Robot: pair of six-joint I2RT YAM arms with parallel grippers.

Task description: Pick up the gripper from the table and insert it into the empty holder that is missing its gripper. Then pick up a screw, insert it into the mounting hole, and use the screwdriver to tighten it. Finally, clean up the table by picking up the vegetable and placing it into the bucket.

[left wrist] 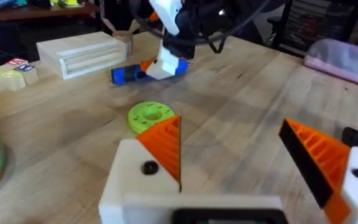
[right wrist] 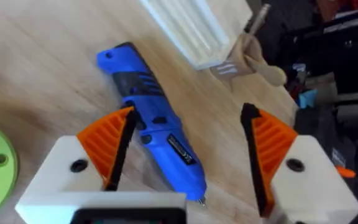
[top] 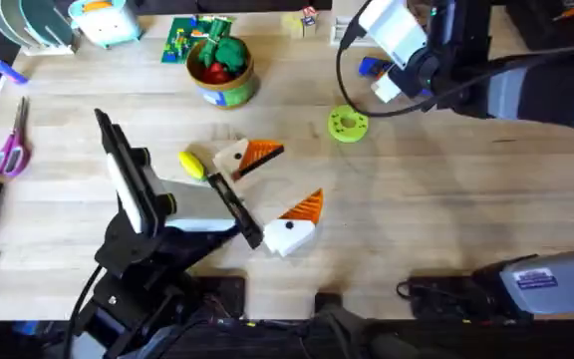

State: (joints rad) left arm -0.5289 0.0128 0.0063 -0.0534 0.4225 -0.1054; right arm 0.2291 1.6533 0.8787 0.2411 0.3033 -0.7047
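Observation:
My left gripper (top: 285,179) lies open mid-table. One of its fingers is the cream-beige holder (top: 231,160) (left wrist: 132,180), with the orange ribbed gripper (top: 264,152) (left wrist: 166,146) seated in it. A dark mounting hole (left wrist: 149,167) shows on the holder; I cannot tell whether a screw is in it. The yellow vegetable (top: 192,165) lies just left of the holder. At the far right, my right gripper (top: 387,85) (right wrist: 188,124) is open and low, its fingers on either side of the blue screwdriver (right wrist: 151,130) (top: 370,67) (left wrist: 132,73). The bucket (top: 223,92) stands at the back.
Red and green toy produce (top: 219,58) fill the bucket. A lime-green disc (top: 348,125) (left wrist: 150,116) lies between the two grippers. A pale wooden block (right wrist: 194,25) (left wrist: 82,53) sits beyond the screwdriver. Scissors (top: 10,150) lie at the left edge.

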